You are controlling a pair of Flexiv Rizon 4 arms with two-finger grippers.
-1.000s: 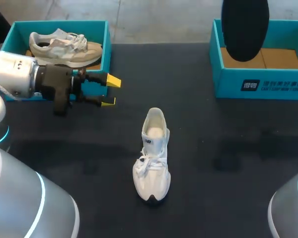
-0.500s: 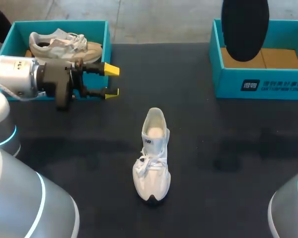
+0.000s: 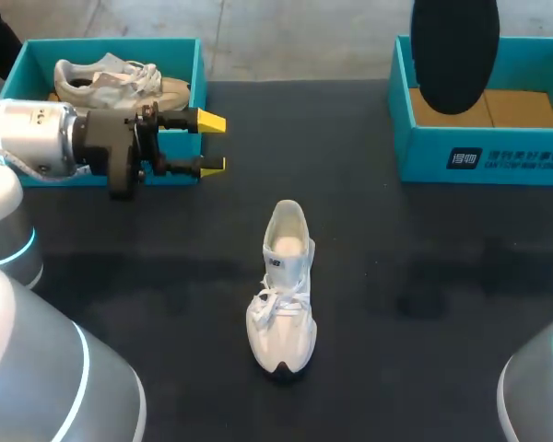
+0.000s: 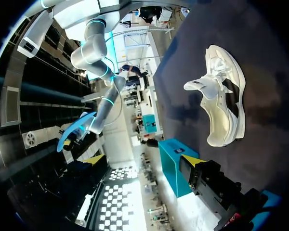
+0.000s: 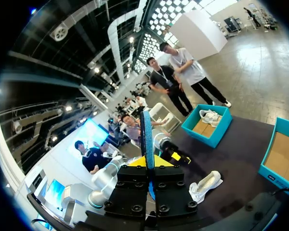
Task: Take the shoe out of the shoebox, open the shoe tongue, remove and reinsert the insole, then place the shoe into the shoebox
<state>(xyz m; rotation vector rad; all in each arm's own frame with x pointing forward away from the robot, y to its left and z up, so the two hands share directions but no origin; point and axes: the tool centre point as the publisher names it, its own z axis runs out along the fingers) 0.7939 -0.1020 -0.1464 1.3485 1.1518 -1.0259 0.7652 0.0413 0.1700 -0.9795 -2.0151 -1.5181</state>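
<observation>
A white shoe [image 3: 281, 295] lies on the black table [image 3: 424, 276] in the middle, toe toward me, also seen in the left wrist view [image 4: 221, 101] and the right wrist view [image 5: 206, 185]. My left gripper [image 3: 212, 144] hovers open and empty in front of the left teal shoebox [image 3: 199, 83], well left of and beyond the shoe. In its own view the left gripper [image 4: 144, 161] holds nothing. My right gripper [image 5: 147, 166] is raised high, shut on a blue insole [image 5: 146, 134] standing edge-on. That insole shows as a dark oval [image 3: 454, 51] over the right shoebox.
A grey-beige shoe [image 3: 120, 81] lies in the left shoebox. The right teal shoebox [image 3: 484, 157] at the far right shows a bare cardboard floor. My arms' grey bases fill the near corners.
My left gripper has shifted toward the table's far side and slightly right, staying open. The shoe and the raised insole have not moved.
</observation>
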